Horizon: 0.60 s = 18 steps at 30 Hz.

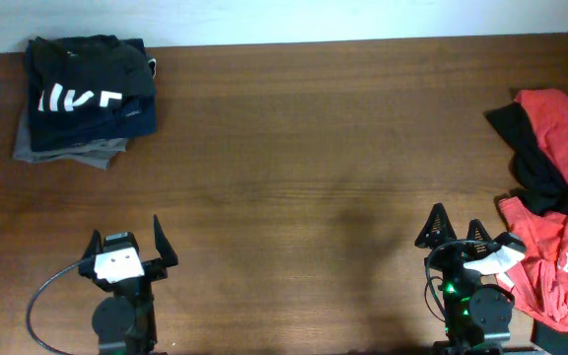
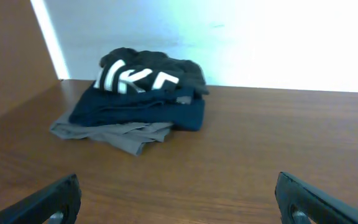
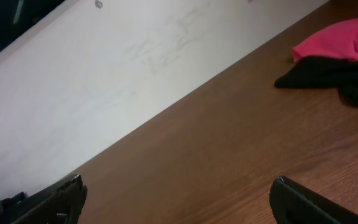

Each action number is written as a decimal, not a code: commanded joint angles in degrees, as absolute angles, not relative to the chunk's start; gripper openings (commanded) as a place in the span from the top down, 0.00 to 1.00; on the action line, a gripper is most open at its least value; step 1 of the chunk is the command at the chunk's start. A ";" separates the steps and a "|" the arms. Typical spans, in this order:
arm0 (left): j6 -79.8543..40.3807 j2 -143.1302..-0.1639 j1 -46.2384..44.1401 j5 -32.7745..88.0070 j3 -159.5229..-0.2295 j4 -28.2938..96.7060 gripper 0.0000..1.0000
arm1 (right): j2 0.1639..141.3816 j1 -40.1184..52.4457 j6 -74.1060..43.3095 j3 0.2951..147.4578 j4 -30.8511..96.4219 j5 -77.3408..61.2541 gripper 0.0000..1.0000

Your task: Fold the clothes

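A stack of folded clothes [image 1: 85, 99] lies at the table's far left corner, a black T-shirt with white letters on top, a navy piece and a grey piece beneath; the left wrist view shows this stack [image 2: 142, 93] ahead. At the right edge a red T-shirt with white letters [image 1: 560, 207] lies crumpled with a black garment [image 1: 529, 158] tangled in it; the right wrist view catches the red cloth [image 3: 347, 40] and the black cloth [image 3: 334, 73]. My left gripper [image 1: 126, 240] stands open near the front left. My right gripper [image 1: 458, 227] stands open beside the red T-shirt, holding nothing.
The brown wooden table [image 1: 294, 168] stretches bare between the two piles. A pale wall [image 2: 229, 37] runs along the far edge. A grey cable [image 1: 42, 296] loops beside the left arm.
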<state>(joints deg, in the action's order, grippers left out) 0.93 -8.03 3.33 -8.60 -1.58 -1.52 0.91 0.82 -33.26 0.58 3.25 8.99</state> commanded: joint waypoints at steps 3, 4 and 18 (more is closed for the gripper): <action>5.08 -2.57 2.68 0.80 -0.49 0.93 0.01 | 0.47 1.13 -33.50 0.32 3.70 9.69 0.01; 5.98 -1.96 2.48 1.93 -0.49 1.41 0.01 | 0.47 1.13 -33.50 0.32 3.68 9.69 0.01; 6.96 -0.27 -3.49 2.39 -0.49 4.43 0.01 | 0.47 1.13 -33.50 0.32 3.70 9.69 0.01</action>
<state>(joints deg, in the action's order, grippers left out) 5.87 -0.89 -2.63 1.54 -0.84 4.34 0.91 0.82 -33.23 0.58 3.25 8.99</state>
